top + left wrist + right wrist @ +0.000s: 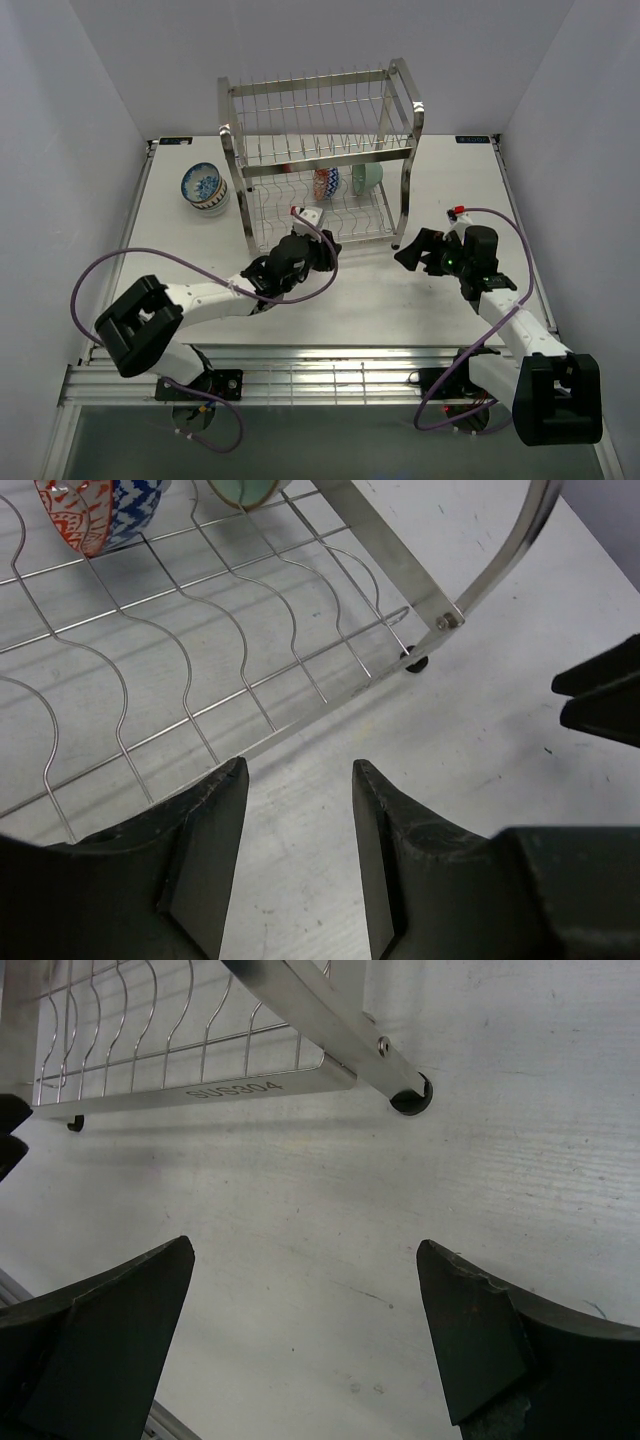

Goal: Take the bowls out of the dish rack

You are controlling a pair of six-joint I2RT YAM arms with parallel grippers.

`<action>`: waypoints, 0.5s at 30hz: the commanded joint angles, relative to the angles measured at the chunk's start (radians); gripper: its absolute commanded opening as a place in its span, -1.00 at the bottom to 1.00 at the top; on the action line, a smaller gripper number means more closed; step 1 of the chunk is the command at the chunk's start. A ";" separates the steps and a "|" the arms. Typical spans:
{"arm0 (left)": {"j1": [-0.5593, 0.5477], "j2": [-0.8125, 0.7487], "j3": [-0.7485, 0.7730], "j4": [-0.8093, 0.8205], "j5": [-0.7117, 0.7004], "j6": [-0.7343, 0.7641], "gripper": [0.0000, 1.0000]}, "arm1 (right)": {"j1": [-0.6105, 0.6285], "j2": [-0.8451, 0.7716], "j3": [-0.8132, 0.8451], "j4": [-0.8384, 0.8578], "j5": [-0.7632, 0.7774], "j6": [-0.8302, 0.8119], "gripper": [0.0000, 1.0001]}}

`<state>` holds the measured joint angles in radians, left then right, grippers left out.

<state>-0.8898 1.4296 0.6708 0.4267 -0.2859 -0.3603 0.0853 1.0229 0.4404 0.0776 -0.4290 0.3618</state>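
Observation:
The dish rack (318,140) stands at the back middle of the table. On its lower tier a red-blue patterned bowl (327,182) and a pale mint green bowl (366,177) stand on edge. Both show at the top of the left wrist view, red-blue (100,510) and mint (245,490). My left gripper (328,246) is open and empty over the table at the rack's front edge (298,772). My right gripper (404,254) is open and empty by the rack's front right foot (410,1095), jaws wide (305,1252).
A stack of bowls with a blue-and-white patterned one on top (204,186) sits on the table left of the rack. The two grippers face each other closely in front of the rack. White walls enclose the table on both sides and the back.

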 commanded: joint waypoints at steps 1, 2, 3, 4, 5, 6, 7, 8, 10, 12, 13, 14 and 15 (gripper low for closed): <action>0.040 0.066 0.059 0.213 -0.043 0.023 0.13 | -0.005 -0.015 -0.006 0.033 -0.020 0.000 0.96; 0.054 0.102 0.064 0.227 -0.030 0.006 0.13 | -0.005 -0.012 -0.009 0.034 -0.022 0.000 0.96; 0.083 0.117 0.069 0.260 -0.018 0.001 0.13 | -0.005 -0.009 -0.012 0.039 -0.027 0.000 0.95; 0.098 0.127 0.070 0.274 -0.007 -0.006 0.13 | -0.007 -0.007 -0.014 0.042 -0.028 0.000 0.95; 0.118 0.132 0.075 0.283 0.032 -0.014 0.13 | -0.007 -0.003 -0.019 0.047 -0.033 0.000 0.95; 0.153 0.149 0.081 0.296 0.060 -0.023 0.13 | -0.007 0.002 -0.020 0.051 -0.036 0.000 0.94; 0.169 0.156 0.090 0.294 0.086 -0.019 0.13 | -0.007 0.006 -0.022 0.060 -0.039 0.003 0.94; 0.182 0.161 0.101 0.293 0.096 -0.017 0.13 | -0.007 0.019 -0.022 0.067 -0.040 0.005 0.94; 0.216 0.179 0.105 0.305 0.115 -0.020 0.13 | -0.007 0.034 -0.023 0.077 -0.057 0.008 0.94; 0.233 0.206 0.131 0.313 0.145 -0.005 0.13 | -0.007 0.055 -0.026 0.093 -0.073 0.014 0.94; 0.236 0.234 0.144 0.314 0.151 0.015 0.14 | -0.007 0.063 -0.028 0.097 -0.079 0.016 0.94; 0.239 0.250 0.154 0.317 0.160 0.021 0.14 | -0.007 0.074 -0.026 0.100 -0.083 0.016 0.94; 0.247 0.262 0.174 0.329 0.178 0.023 0.15 | -0.007 0.077 -0.026 0.100 -0.086 0.012 0.94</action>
<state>-0.6487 1.6669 0.7940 0.7082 -0.1818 -0.3592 0.0845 1.0847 0.4225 0.1268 -0.4797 0.3679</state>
